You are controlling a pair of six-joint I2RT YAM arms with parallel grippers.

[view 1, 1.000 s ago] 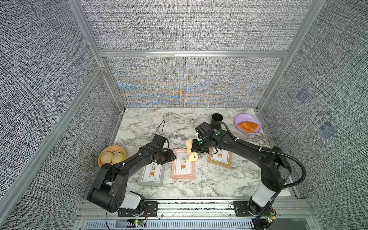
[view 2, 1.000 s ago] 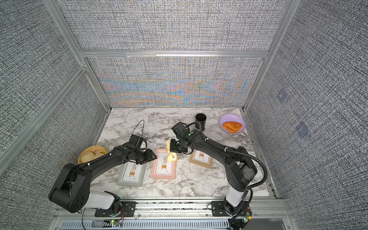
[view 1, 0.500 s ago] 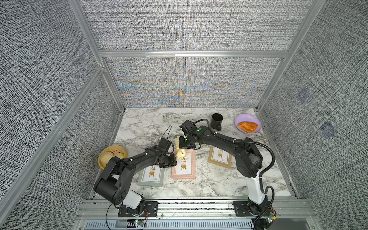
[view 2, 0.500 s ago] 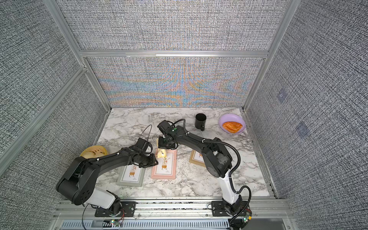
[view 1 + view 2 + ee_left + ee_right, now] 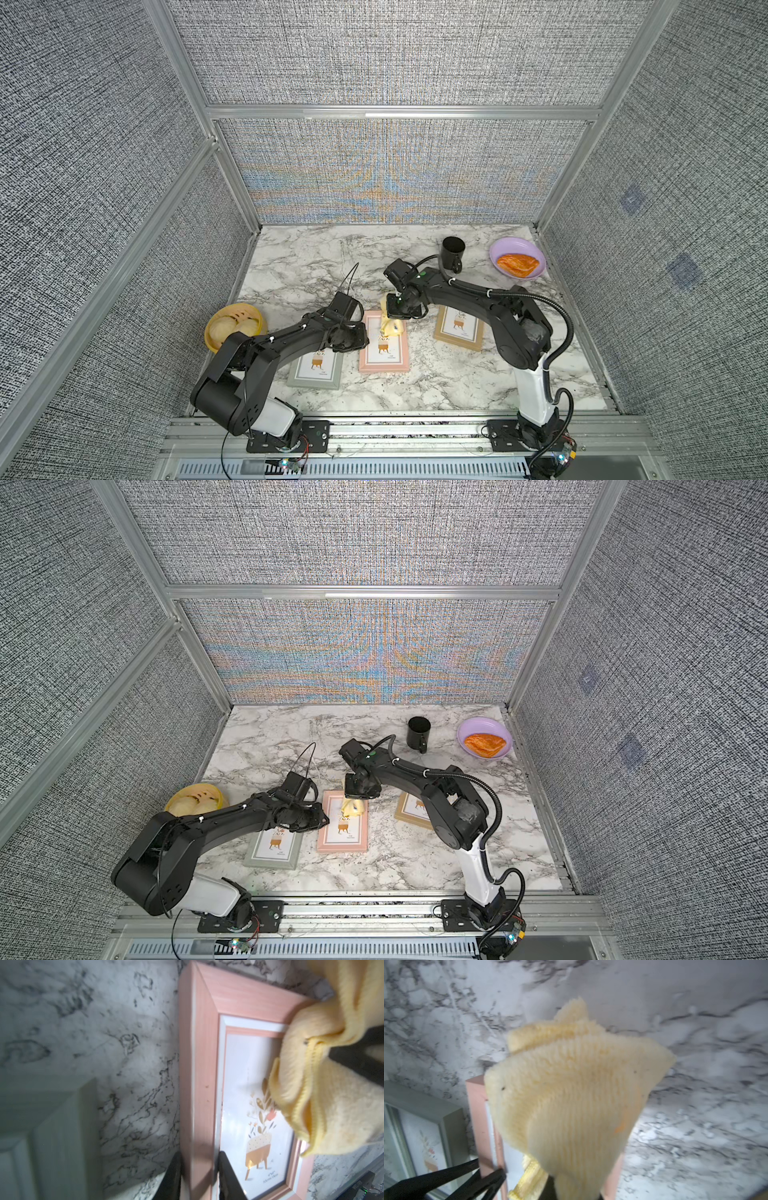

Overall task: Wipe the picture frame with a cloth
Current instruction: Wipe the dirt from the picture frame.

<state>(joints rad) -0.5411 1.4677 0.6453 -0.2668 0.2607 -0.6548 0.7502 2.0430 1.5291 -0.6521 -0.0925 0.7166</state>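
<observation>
Cloth [image 5: 392, 328], pale yellow and bunched into folds, hangs from my right end effector [image 5: 401, 311], whose jaws are pressed together on its upper end. Directly beneath that end effector the loose folds touch the pink frame [image 5: 384, 353] at the end farthest from my bases, covering one corner of its rail and the top of the flower print, as the left wrist view shows. My left end effector [image 5: 199, 1167] is at the same frame: its two black fingers [image 5: 226, 1172] stand on either side of one long rail, the outer one on the bench [image 5: 311, 266] side and the inner one over the glass, both close against the wood, so it pinches that rail. The cloth lies just ahead of this end effector, near its fingers but apart from them. Right beside my left end effector, on the side away from the right one, a grey-green frame [image 5: 316, 370] lies flat on the marble, with a narrow strip of bench between it and the pink one. On the other side of my right end effector lies a tan frame [image 5: 459, 332], partly hidden by that arm in both top views. Well beyond the right end effector stand a black mug [image 5: 452, 251] and a purple plate [image 5: 498, 249] with an orange pastry [image 5: 517, 264]; well back from my left end effector, beside its arm, sits a yellow bowl [image 5: 245, 307] with pale buns [image 5: 224, 328]
</observation>
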